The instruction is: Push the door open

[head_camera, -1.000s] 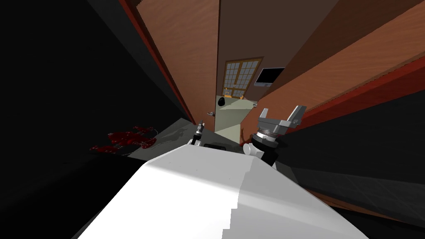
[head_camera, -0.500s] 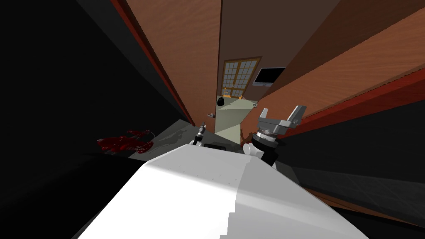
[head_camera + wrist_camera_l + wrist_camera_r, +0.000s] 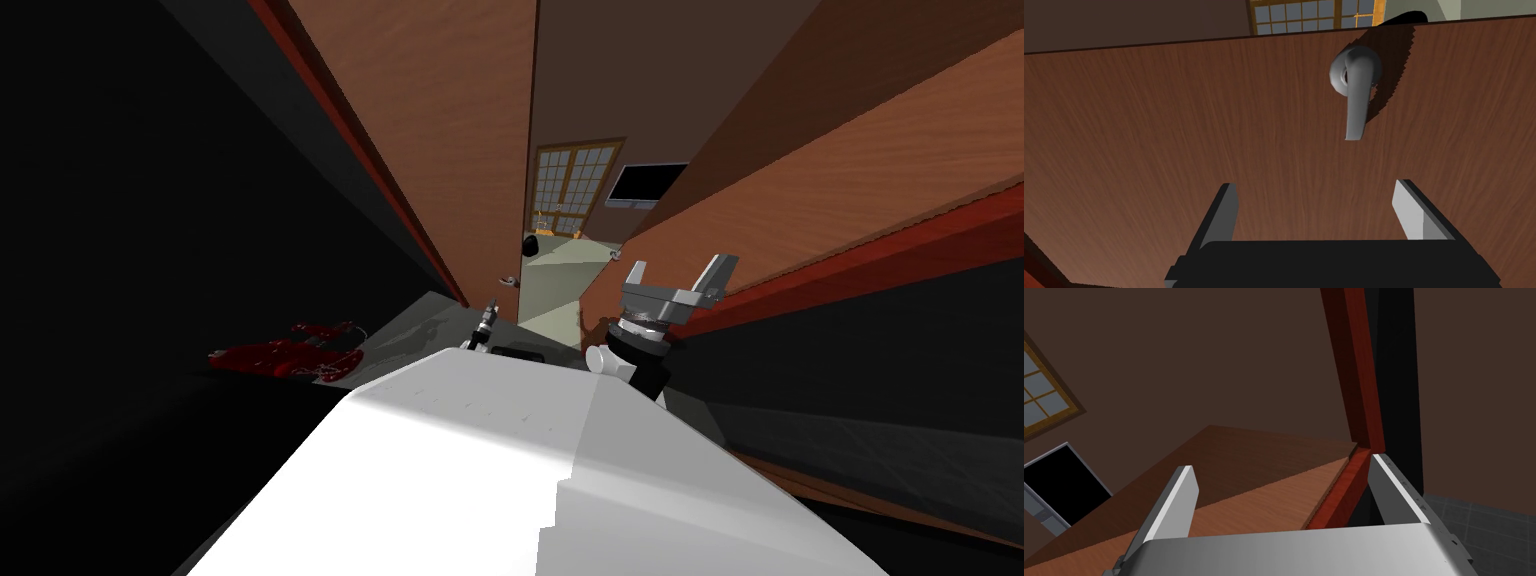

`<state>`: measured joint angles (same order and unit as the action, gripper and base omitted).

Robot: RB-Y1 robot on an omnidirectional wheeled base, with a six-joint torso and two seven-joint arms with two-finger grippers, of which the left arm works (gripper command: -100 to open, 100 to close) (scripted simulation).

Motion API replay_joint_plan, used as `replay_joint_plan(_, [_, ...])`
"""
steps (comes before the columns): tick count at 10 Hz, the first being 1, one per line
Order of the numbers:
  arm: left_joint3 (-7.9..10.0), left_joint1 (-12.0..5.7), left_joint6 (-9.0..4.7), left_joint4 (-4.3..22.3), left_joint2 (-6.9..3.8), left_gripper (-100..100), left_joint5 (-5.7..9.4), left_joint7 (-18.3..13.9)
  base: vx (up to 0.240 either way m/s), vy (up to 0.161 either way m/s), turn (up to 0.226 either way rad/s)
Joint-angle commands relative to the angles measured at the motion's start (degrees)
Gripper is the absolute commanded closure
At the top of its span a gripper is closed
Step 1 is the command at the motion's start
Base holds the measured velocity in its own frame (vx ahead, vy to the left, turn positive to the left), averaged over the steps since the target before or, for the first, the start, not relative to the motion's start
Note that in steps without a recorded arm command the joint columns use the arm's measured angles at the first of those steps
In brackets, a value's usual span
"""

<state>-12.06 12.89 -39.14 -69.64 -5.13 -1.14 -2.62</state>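
Observation:
A brown wooden door leaf [image 3: 440, 130] stands ajar on my left, with a grey lever handle [image 3: 510, 281] near its free edge. My left gripper [image 3: 489, 312] is just short of that leaf, below the handle. In the left wrist view its open fingers [image 3: 1224, 215] point at the wood [image 3: 1174, 125], close to it, and the lever handle [image 3: 1354, 100] hangs beyond them, a little to one side. I cannot tell whether they touch the wood. My right gripper [image 3: 678, 272] is raised and open, empty, beside a second brown leaf [image 3: 820, 190].
Between the leaves a narrow gap shows pale floor [image 3: 550, 285], a gridded window [image 3: 570, 185] and a black screen [image 3: 648, 182] on the far wall. Red door frame [image 3: 1354, 363] edges both sides. A dark red thing [image 3: 285, 352] lies on the floor at left.
The left leaf has come a little nearer to me and my left gripper has moved slightly back and to the right. The right gripper has stayed where it was.

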Motion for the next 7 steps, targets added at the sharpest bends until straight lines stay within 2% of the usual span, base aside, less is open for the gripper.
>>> replay_joint_plan(1, [-0.39, -0.61, -0.67, 2.3, -0.14, -100, 0.13, -0.2, 0.093, 0.052, -0.048])
replay_joint_plan(2, [-0.64, -0.98, -1.00, 3.6, -0.13, -100, 0.18, -0.3, 0.084, 0.060, -0.041])
replay_joint_plan(3, [-0.64, -0.98, -1.00, 3.6, -0.13, -100, 0.18, -0.3, 0.052, 0.039, -0.015])
replay_joint_plan(7, [-1.45, -2.17, -2.07, 7.9, -0.06, -100, 0.36, -0.5, 0.062, 0.042, -0.035])
